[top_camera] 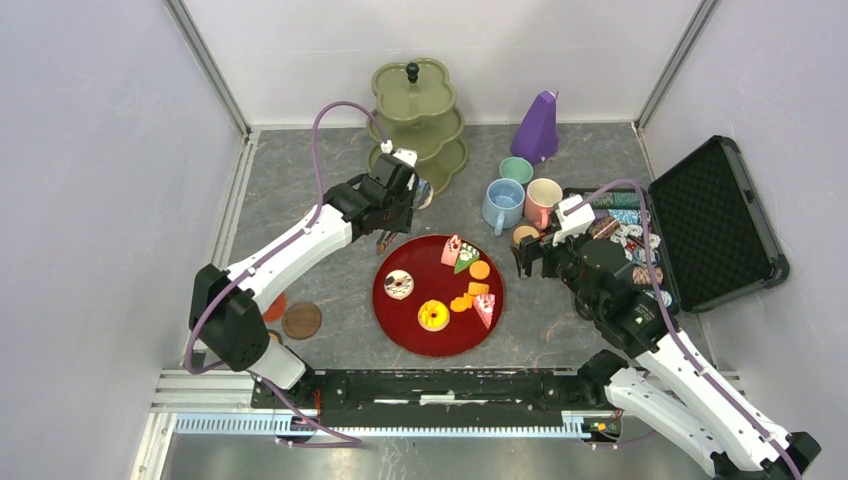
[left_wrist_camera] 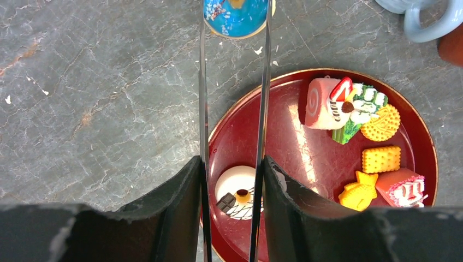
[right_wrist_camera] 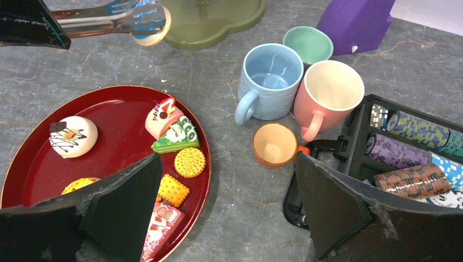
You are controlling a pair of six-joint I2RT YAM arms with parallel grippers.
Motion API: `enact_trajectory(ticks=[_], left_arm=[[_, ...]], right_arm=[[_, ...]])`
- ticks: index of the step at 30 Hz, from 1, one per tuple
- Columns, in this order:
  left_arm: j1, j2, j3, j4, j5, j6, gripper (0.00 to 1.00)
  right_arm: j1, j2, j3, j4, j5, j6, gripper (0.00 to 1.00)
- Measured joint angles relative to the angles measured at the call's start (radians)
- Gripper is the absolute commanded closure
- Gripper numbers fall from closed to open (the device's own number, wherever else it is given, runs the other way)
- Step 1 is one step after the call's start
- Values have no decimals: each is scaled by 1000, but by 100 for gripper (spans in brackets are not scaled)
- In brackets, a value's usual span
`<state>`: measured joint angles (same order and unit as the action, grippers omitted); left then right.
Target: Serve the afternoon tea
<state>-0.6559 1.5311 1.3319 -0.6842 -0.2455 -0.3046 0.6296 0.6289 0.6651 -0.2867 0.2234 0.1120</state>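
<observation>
My left gripper (top_camera: 398,200) is shut on metal tongs (left_wrist_camera: 203,98), whose tips pinch a blue-iced donut (left_wrist_camera: 236,16) above the table beside the green tiered stand (top_camera: 415,120). The red tray (top_camera: 400,320) holds a white donut (top_camera: 399,285), a yellow donut (top_camera: 433,315), cake slices (right_wrist_camera: 174,128) and orange biscuits (right_wrist_camera: 189,161). Blue (top_camera: 502,205), pink (top_camera: 543,200) and green (top_camera: 516,170) mugs and a small orange cup (right_wrist_camera: 274,143) stand right of the tray. My right gripper (right_wrist_camera: 226,158) is open and empty, high above the orange cup.
A purple metronome (top_camera: 537,128) stands at the back behind the mugs. An open black case of poker chips (top_camera: 710,220) lies at the right, close to my right arm. A brown disc (top_camera: 301,320) lies left of the tray.
</observation>
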Motion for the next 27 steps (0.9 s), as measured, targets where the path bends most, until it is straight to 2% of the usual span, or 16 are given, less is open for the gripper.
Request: enact_trajectory(ticks=[6,11,18,27], left_arm=[[30,16,0,32,0,-2,59],[51,95,8,79,-3,-14,59],[53,189,17,156,-26,-16,60],[61,234,32,201,-45,-16,59]], right_arm=[[0,8,0,0,0,-5,2],[0,7,0,0,0,-5,2],[0,5,0,-1,0,-5,2],[0,-15,0,-16,7,-5,2]])
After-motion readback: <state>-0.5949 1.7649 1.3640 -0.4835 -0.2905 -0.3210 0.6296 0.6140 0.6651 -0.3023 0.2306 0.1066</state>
